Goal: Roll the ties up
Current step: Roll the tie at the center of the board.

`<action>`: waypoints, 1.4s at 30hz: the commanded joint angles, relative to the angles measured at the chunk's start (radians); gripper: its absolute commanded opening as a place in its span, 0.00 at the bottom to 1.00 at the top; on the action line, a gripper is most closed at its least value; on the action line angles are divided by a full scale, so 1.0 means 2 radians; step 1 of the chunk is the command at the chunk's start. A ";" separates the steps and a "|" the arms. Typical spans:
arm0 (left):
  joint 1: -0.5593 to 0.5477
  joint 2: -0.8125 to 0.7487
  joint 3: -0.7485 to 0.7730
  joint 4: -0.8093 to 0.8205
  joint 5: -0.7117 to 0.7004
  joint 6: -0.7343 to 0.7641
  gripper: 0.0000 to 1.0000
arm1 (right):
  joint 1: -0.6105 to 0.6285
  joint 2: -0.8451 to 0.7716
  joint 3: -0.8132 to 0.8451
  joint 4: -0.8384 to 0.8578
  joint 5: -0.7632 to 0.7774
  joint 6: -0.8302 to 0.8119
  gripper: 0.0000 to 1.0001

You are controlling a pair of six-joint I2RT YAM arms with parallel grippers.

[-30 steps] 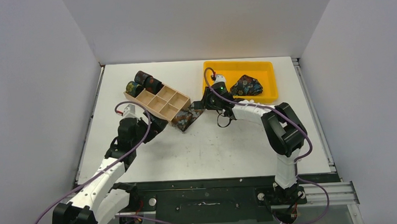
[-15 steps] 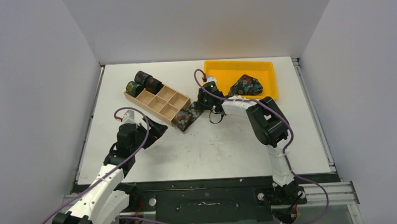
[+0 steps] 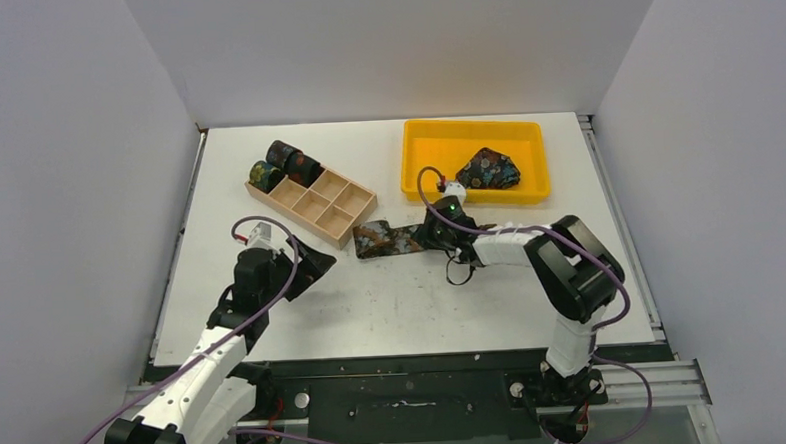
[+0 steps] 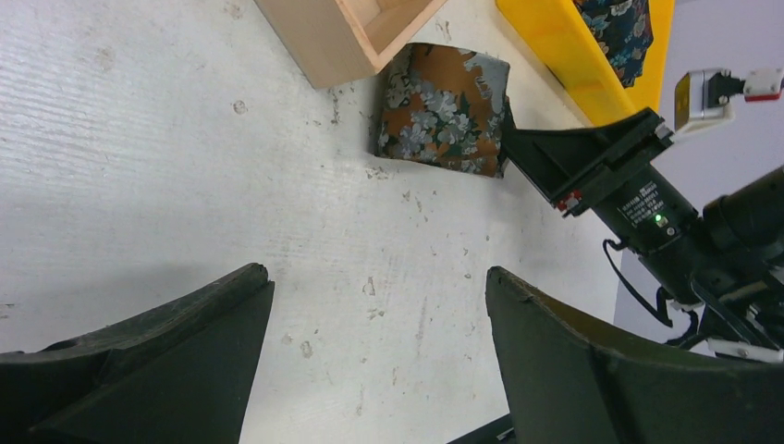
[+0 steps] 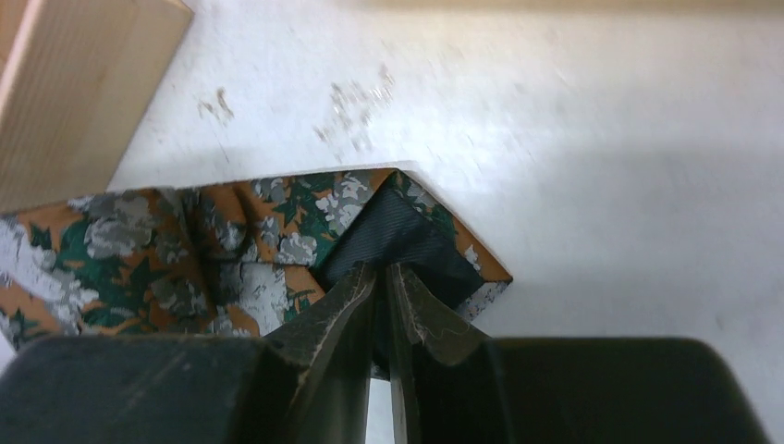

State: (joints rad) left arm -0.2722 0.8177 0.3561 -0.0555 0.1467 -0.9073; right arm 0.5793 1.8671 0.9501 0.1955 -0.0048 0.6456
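Plain grey walls box in a scuffed white worktop (image 3: 412, 291), and the pale wooden compartment box (image 3: 313, 205) lying at an angle on it is the thing to steer by. From the box's near right corner, an orange-and-green floral fabric tie (image 3: 390, 239) stretches flat away to the right. The right gripper (image 5: 381, 277) has its jaws pinched tight on the tie's pointed end, where the dark lining shows. The left gripper (image 4: 374, 277) hovers just nearer than the box, over bare worktop, with its jaws spread wide and holding nothing. A few small rolled ties (image 3: 284, 164) sit at the box's far left end. Beyond the box to the right, a yellow plastic tray (image 3: 470, 126) holds another crumpled patterned tie (image 3: 487, 168). To my eye this is the laying-out step, with no rolling of this tie begun. Next, I'd guess, one end needs pinning down while the other is turned over on itself, tightly, so the roll doesn't skew.
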 commanded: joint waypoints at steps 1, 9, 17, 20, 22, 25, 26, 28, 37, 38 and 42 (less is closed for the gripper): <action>0.001 -0.003 -0.005 0.021 0.029 0.003 0.83 | 0.001 -0.047 -0.103 -0.050 0.023 0.033 0.14; -0.033 -0.004 -0.007 0.036 0.040 0.030 0.83 | 0.013 -0.151 -0.225 -0.036 0.019 0.065 0.15; -0.088 0.007 0.000 0.033 0.008 0.040 0.84 | 0.013 -0.210 -0.247 -0.059 0.023 0.042 0.19; -0.089 0.008 0.003 0.038 0.001 0.037 0.84 | 0.012 -0.222 -0.237 -0.069 0.027 0.027 0.21; -0.089 0.008 0.010 0.036 -0.008 0.036 0.85 | 0.008 -0.222 -0.232 -0.072 0.032 0.015 0.22; -0.088 0.007 0.020 0.029 -0.025 0.034 0.87 | -0.004 -0.205 -0.219 -0.072 0.028 -0.002 0.22; -0.087 0.007 0.022 0.029 -0.027 0.034 0.87 | -0.006 -0.196 -0.213 -0.071 0.027 -0.005 0.22; -0.087 0.006 0.024 0.029 -0.031 0.032 0.87 | -0.010 -0.177 -0.202 -0.068 0.023 -0.011 0.22; -0.086 -0.018 0.012 0.002 -0.030 0.027 0.87 | -0.027 -0.092 -0.142 -0.062 0.046 -0.009 0.22; -0.086 -0.020 0.012 0.000 -0.032 0.028 0.87 | -0.028 -0.087 -0.137 -0.060 0.051 -0.008 0.22; -0.087 -0.019 0.015 -0.009 -0.043 0.034 0.86 | -0.028 -0.072 -0.123 -0.049 0.067 0.005 0.23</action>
State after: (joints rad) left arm -0.4454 0.7887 0.3618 -0.0647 0.0963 -0.8532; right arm 0.5350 1.6554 0.7063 0.1917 0.0494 0.6510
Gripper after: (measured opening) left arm 0.868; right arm 0.217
